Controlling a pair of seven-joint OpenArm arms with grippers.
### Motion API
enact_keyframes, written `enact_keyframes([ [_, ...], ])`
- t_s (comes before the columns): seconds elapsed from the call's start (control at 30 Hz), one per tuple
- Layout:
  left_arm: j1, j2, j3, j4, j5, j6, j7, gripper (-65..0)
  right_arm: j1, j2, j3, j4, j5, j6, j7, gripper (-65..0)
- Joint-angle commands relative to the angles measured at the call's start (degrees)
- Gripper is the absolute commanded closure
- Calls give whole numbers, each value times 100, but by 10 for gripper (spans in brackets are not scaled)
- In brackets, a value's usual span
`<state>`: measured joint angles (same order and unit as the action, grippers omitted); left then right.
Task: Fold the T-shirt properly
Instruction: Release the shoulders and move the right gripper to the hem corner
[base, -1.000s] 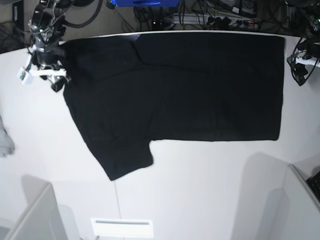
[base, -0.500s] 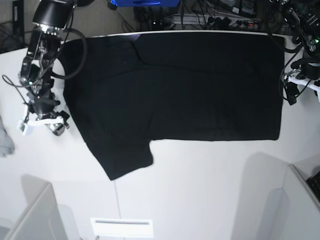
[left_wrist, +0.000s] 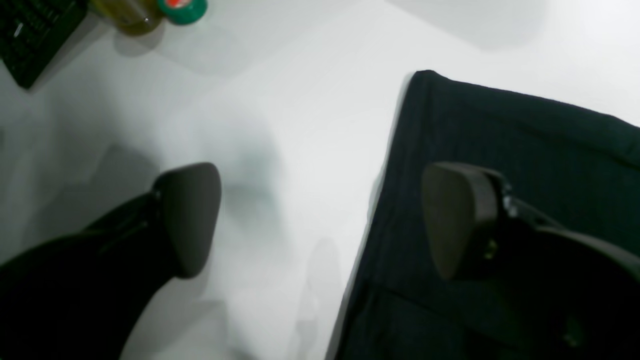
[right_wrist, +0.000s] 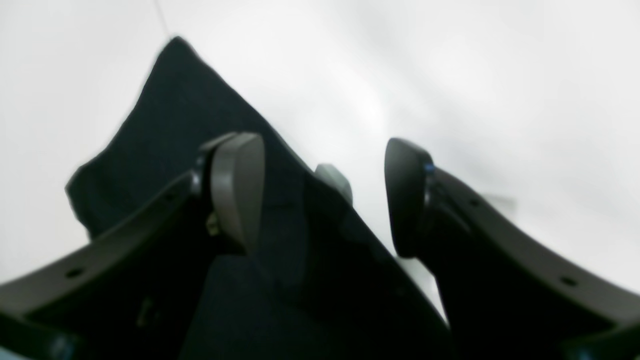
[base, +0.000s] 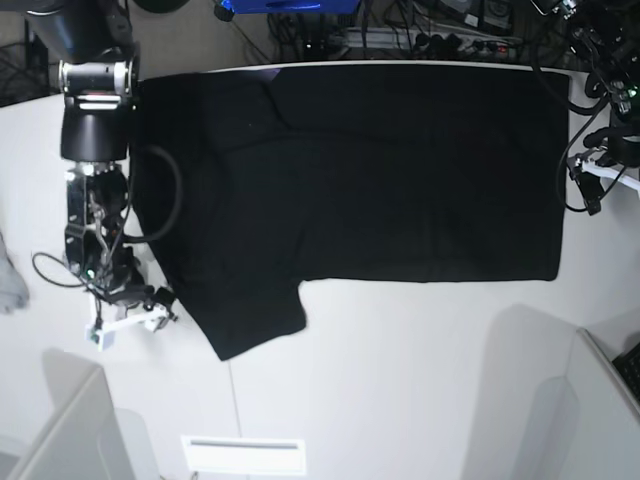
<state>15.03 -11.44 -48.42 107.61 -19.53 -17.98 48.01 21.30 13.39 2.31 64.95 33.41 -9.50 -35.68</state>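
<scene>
Your right gripper (right_wrist: 320, 197) (jaws spread, holding nothing) straddles the near-left sleeve edge of the T-shirt (base: 360, 170); left gripper (left_wrist: 320, 220), also open and empty, straddles the right hem.

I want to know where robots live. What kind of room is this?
Probably a robot lab or workshop, not a home. A black T-shirt lies spread on a plain white table, two robot arms reach in from the sides, and tangled cables and power strips crowd the floor behind the table.
</scene>
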Motion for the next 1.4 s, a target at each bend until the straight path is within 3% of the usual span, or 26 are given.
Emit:
enact_keyframes([
  [0.0, -21, -91, -41, 12, -21, 9, -120, -617, 327, 63, -86, -108, 4, 13, 109, -360],
  [0.23, -21, -117, -85, -374, -21, 9, -120, -617, 1294, 63, -824, -1506, 4, 40, 214, -363],
  [0.43, -21, -109, -85, -454, -29, 9, -120, -617, 1778, -33, -1299, -2666, 13, 708, 786, -363],
  [0.53, -21, -109, -85, -454, -38, 9, -120, -617, 1910, -148, -1325, -3194, 4, 849, 891, -363],
  [0.7, -21, -109, -85, -454, -29, 9, -120, -617, 1874, -279, -1316, -3264, 4, 1147, 979, -363],
  [1.1, -13, -100, -85, -454, -29, 9, -120, -617, 1584, -394, -1325, -3273, 4, 1165, 1006, -356],
  [1.17, -13, -91, -85, -454, -29, 9, -120, -617, 1558, -394, -1325, -3273, 4, 1156, 1006, -296],
  [1.3, -30, -91, -59, -454, -29, 9, -120, -617, 1514, -376, -1325, -3273, -5, 1156, 1006, -39],
  [1.33, -30, -91, -59, -454, -21, 9, -120, -617, 1514, -376, -1325, -3273, -5, 1156, 1006, 0],
  [1.37, -39, -100, -41, -454, -21, 9, -120, -617, 1514, -376, -1325, -3273, -5, 1147, 1006, 0],
])
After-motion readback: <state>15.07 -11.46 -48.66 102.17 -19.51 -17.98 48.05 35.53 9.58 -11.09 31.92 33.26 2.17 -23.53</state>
